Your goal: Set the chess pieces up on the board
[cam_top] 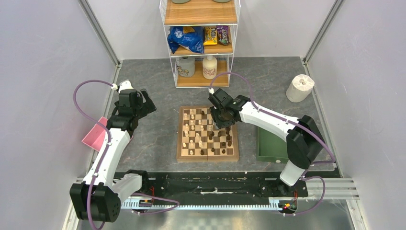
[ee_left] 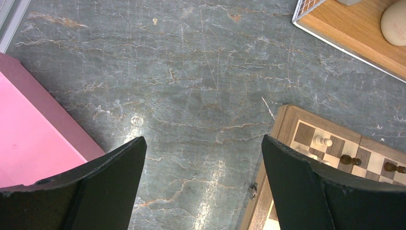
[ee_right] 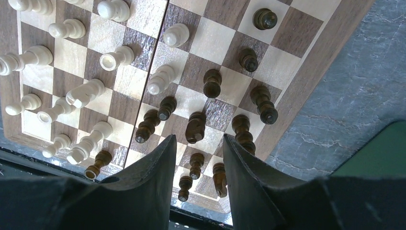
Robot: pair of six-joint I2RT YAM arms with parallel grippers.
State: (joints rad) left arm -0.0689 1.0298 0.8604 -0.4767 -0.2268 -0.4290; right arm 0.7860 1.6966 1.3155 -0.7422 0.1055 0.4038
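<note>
Partly spread, the right gripper [cam_top: 221, 116] hangs over the square wooden chessboard with light and dark brown checkered squares [cam_top: 180, 141], towards its 1 o'clock corner in the top view. The chessboard lies in the middle of the grey marbled table top [cam_top: 153, 139]. Small pale cream turned wooden pieces [cam_top: 191, 139] stand on its 9 o'clock half and dark brown turned wooden pieces [cam_top: 229, 140] on its 3 o'clock half. A flat green tray [cam_top: 268, 143] sits near the board at 3 o'clock. A pink tray [cam_top: 95, 136] lies well apart at 9 o'clock, with the left gripper [cam_top: 146, 103] at 10 o'clock. A white wire shelf rack [cam_top: 201, 43] stands at 12 o'clock and a white paper roll [cam_top: 300, 87] at 2 o'clock.

From the left wrist, the left gripper [ee_left: 203, 139] is spread wide, with only table top [ee_left: 191, 72] showing between its fingers. The pink tray [ee_left: 33, 143] is at 9 o'clock. A corner of the chessboard [ee_left: 287, 124] is at 4 o'clock, with a few pale cream pieces [ee_left: 323, 142] and two dark ones.

From the right wrist, the right gripper [ee_right: 197, 139] shows a narrow gap, pinching nothing. One dark piece [ee_right: 195, 127], slimmer than that gap, stands just off its tips at 12 o'clock. Pale cream pieces [ee_right: 86, 91] crowd towards 10 o'clock, and dark brown pieces [ee_right: 261, 103] run towards 2 o'clock. The board's border [ee_right: 311, 81] is at 3 o'clock and the green tray [ee_right: 378, 148] at 4 o'clock.
</note>
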